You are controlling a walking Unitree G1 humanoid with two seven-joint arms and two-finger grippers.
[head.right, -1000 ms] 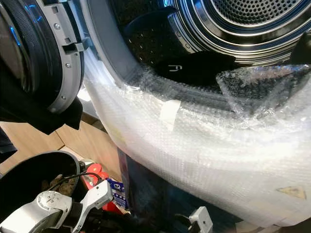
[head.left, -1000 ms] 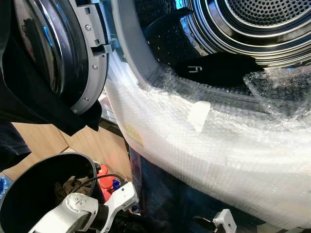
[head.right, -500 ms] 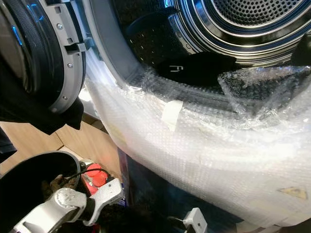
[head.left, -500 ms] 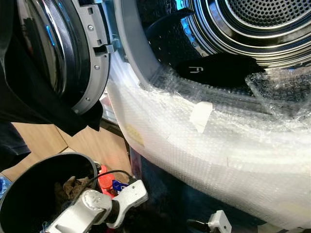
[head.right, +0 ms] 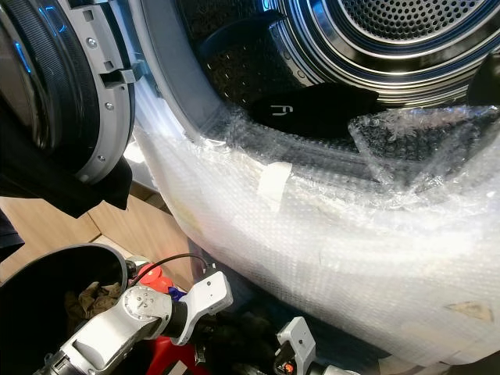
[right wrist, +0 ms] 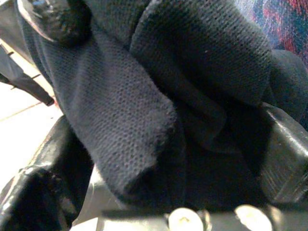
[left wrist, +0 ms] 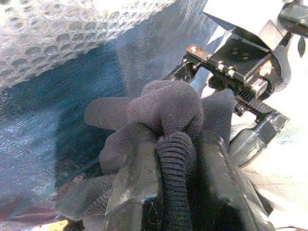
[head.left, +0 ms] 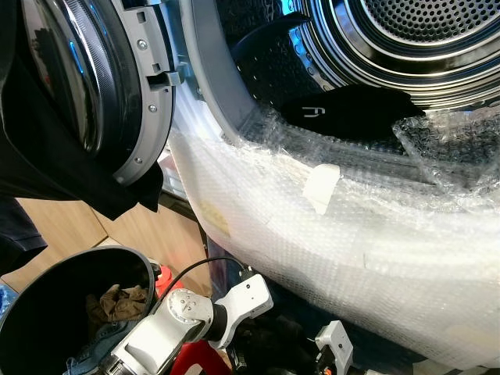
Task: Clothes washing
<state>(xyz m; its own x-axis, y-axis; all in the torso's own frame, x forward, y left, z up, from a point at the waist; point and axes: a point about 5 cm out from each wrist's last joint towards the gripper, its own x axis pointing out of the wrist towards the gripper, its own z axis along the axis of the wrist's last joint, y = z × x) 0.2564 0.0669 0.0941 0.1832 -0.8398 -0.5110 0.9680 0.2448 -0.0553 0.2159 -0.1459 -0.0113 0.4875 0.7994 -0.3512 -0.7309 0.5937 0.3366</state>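
Note:
A dark knit garment (left wrist: pixel 168 106) is bunched low in front of the washing machine, under its bubble-wrapped front (head.left: pixel 312 226). My left gripper (left wrist: pixel 168 139) is shut on it, its silver wrist (head.left: pixel 238 297) just right of the black bucket (head.left: pixel 47 289). My right gripper (right wrist: pixel 168 144) is open around the same dark garment (right wrist: pixel 144 96), and its wrist bracket (head.left: pixel 332 344) sits beside the left one. Another black garment (head.left: pixel 351 109) with a white mark lies on the lip of the open drum (head.left: pixel 422 31).
The round door (head.left: pixel 101 86) stands open at the left with a dark cloth (head.left: pixel 47 172) hanging over it. Brownish clothes (head.left: pixel 113 301) lie in the bucket. A red object (head.left: pixel 195 363) sits on the wooden floor (head.left: pixel 148 226) beneath my left arm.
My left arm has swung right from the bucket's rim to the machine's front. The right wrist bracket has come up and closer to it.

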